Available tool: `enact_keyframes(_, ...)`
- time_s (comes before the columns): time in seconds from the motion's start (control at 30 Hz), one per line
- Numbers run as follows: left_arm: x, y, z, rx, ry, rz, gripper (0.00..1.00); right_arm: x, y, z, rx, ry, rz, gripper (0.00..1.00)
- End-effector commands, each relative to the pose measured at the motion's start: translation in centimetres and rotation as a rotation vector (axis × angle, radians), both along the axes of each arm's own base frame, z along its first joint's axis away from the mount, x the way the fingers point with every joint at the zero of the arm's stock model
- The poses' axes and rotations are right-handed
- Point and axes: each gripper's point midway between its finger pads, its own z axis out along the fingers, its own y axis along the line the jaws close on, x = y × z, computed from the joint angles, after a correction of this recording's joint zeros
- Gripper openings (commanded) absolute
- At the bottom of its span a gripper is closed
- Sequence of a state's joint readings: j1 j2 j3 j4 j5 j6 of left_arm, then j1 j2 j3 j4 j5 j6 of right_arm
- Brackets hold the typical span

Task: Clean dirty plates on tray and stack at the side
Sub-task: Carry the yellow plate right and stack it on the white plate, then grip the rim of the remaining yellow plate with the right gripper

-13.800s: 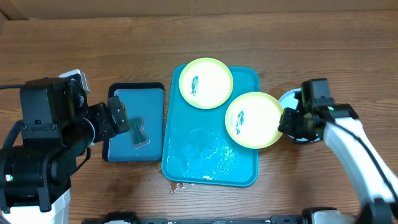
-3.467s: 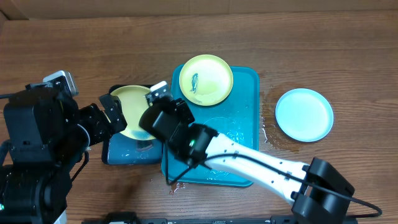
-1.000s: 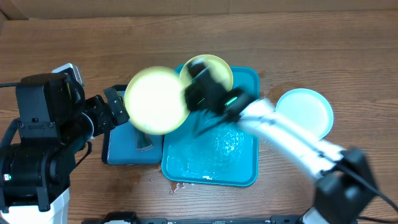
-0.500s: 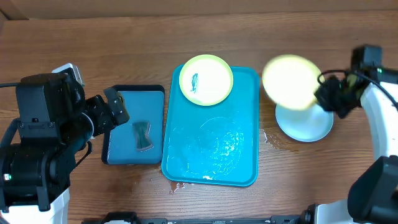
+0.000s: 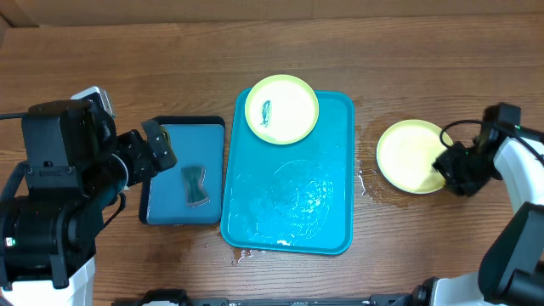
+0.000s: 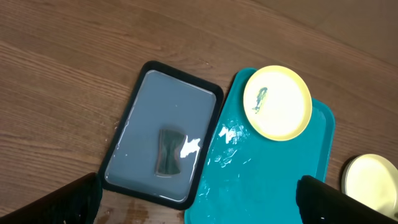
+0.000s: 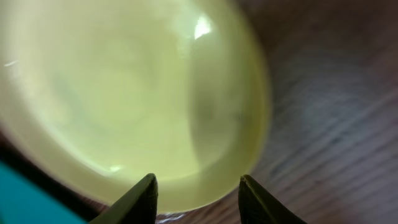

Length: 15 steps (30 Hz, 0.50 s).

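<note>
A yellow-green plate [image 5: 281,110] with a dark teal smear lies on the far left corner of the turquoise tray [image 5: 289,204]; it also shows in the left wrist view [image 6: 277,102]. A second yellow-green plate [image 5: 410,155], with no smear, lies on the table right of the tray and covers the light blue plate, which is hidden. My right gripper [image 5: 455,167] is open at this plate's right rim; in the right wrist view the rim [image 7: 186,124] lies just beyond the spread fingers [image 7: 196,190]. My left gripper [image 5: 158,149] is open and empty.
A smaller dark-rimmed blue tray [image 5: 170,140] with water and a dark sponge [image 5: 195,184] stands left of the turquoise tray. Water lies on the turquoise tray's floor and in spots on the wood near its right and front edges.
My right arm carried the smear-free yellow-green plate from above the small tray rightward and set it on the light blue plate. The left arm has not moved.
</note>
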<state>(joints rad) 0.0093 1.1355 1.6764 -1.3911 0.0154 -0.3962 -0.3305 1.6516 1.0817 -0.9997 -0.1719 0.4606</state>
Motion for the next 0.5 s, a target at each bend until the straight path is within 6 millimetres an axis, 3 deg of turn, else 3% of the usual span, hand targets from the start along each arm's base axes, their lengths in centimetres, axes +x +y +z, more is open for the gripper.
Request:
enact_keyframes(0.0, 0.1, 0.1, 0.4, 0.003, -0.013, 0.000, 1.00, 4.5, 5.3, 6.9, 0.052, -0.291, 0.306, 0.45)
enact_keyframes(0.1, 0.1, 0.1, 0.5, 0.003, -0.014, 0.000, 1.00, 6.0, 9.9, 9.7, 0.057, -0.414, 0.484, 0.46)
enact_keyframes(0.17, 0.1, 0.1, 0.5, 0.003, -0.014, 0.000, 1.00, 7.0, 13.4, 10.5, 0.052, -0.488, 0.604, 0.46)
enact_keyframes(0.3, 0.1, 0.1, 0.5, 0.002, -0.014, 0.000, 1.00, 9.1, 18.3, 9.9, -0.046, -0.572, 0.751, 0.47)
enact_keyframes(0.47, 0.1, 0.1, 0.5, 0.003, -0.014, 0.000, 1.00, 12.4, 23.1, 7.3, -0.171, -0.651, 0.840, 0.51)
